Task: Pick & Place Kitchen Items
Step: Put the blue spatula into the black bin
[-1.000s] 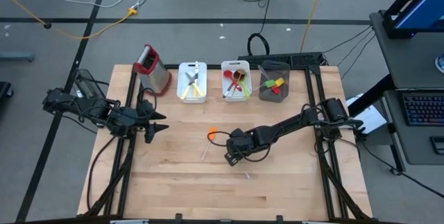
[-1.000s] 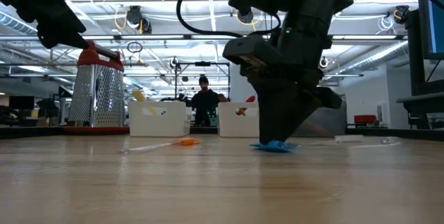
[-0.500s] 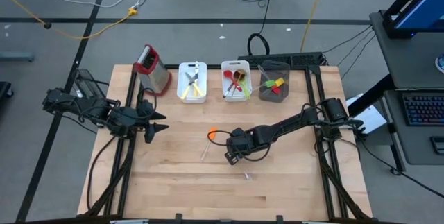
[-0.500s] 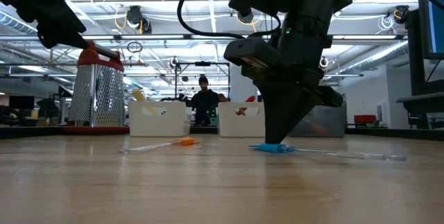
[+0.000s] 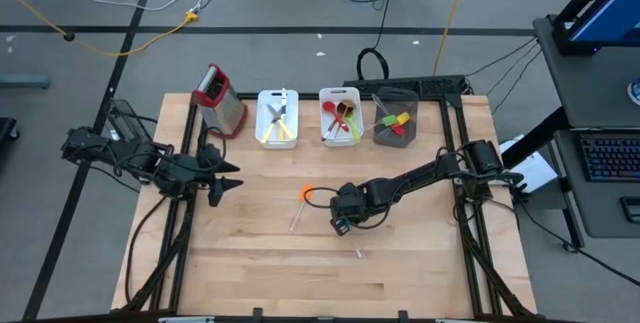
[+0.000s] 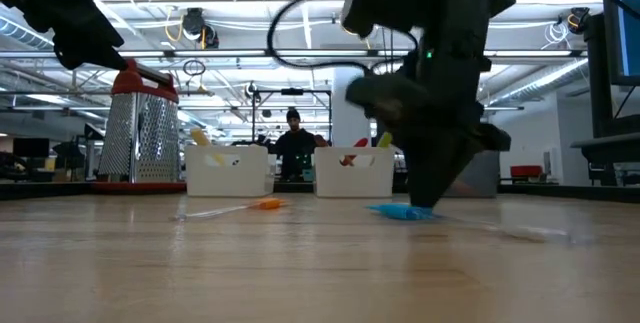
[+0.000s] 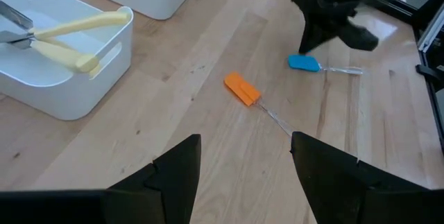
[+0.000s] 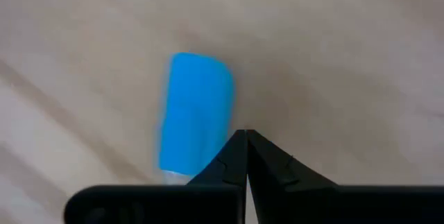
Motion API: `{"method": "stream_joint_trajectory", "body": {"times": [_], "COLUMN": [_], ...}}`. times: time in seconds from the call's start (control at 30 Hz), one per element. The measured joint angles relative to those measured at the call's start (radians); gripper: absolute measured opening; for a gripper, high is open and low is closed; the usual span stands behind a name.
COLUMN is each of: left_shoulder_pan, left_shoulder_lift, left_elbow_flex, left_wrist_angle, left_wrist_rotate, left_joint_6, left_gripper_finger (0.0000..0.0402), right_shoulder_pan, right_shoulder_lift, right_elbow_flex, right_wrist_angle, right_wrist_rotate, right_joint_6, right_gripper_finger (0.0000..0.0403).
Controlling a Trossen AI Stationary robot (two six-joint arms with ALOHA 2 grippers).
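A blue spatula (image 7: 303, 62) with a thin clear handle (image 6: 520, 230) lies on the wooden table near its middle. My right gripper (image 8: 244, 138) points down, shut, with its tips right beside the blue head (image 8: 195, 109). An orange spatula (image 5: 306, 193) lies flat a little to the left, with its clear handle toward the near edge. My left gripper (image 7: 246, 156) hangs open above the table's left side (image 5: 225, 178) and holds nothing. My right gripper comes from above with its shut fingertips (image 6: 425, 201) at the edge of the blue head (image 6: 400, 211), which lies on the table. Nothing shows between the fingers. Whether they touch the head or the handle behind them, I cannot tell.
Along the far edge stand a metal grater with a red top (image 5: 220, 98), two white bins (image 5: 277, 135) (image 5: 340, 93) with utensils, and a grey cup (image 5: 395, 138) with green, yellow and red pieces. A person stands in the room beyond (image 6: 295, 148).
My right gripper has shut and shifted slightly toward the table's right. The blue spatula has slid a little to the right with it, and its clear handle has swung toward the near edge.
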Motion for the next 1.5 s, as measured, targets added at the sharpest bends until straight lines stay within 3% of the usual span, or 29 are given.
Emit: {"method": "stream_joint_trajectory", "body": {"times": [0.23, 0.57, 0.73, 1.17, 1.33, 1.5], "left_shoulder_pan": [0.000, 0.000, 0.000, 0.000, 0.000, 0.000], "left_shoulder_lift": [0.000, 0.000, 0.000, 0.000, 0.000, 0.000], "left_elbow_flex": [0.000, 0.000, 0.000, 0.000, 0.000, 0.000], "left_wrist_angle": [0.000, 0.000, 0.000, 0.000, 0.000, 0.000], "left_wrist_rotate": [0.000, 0.000, 0.000, 0.000, 0.000, 0.000], "left_joint_6": [0.002, 0.006, 0.018, 0.024, 0.026, 0.026], "left_gripper_finger": [0.0230, 0.0230, 0.0230, 0.0230, 0.0230, 0.0230], "right_shoulder_pan": [-0.017, -0.025, -0.045, -0.120, -0.129, -0.124], "right_shoulder_lift": [-0.050, -0.066, -0.074, -0.076, -0.076, -0.075], "right_elbow_flex": [0.000, -0.001, 0.001, 0.002, 0.001, 0.000], "right_wrist_angle": [-0.075, 0.067, 0.055, 0.077, 0.129, 0.210], "right_wrist_rotate": [0.034, -0.001, -0.046, -0.183, -0.215, -0.199], "right_joint_6": [-0.003, -0.031, -0.076, -0.043, -0.047, -0.021], "right_gripper_finger": [0.0001, 0.0008, 0.0057, 0.0240, 0.0267, 0.0267]}}
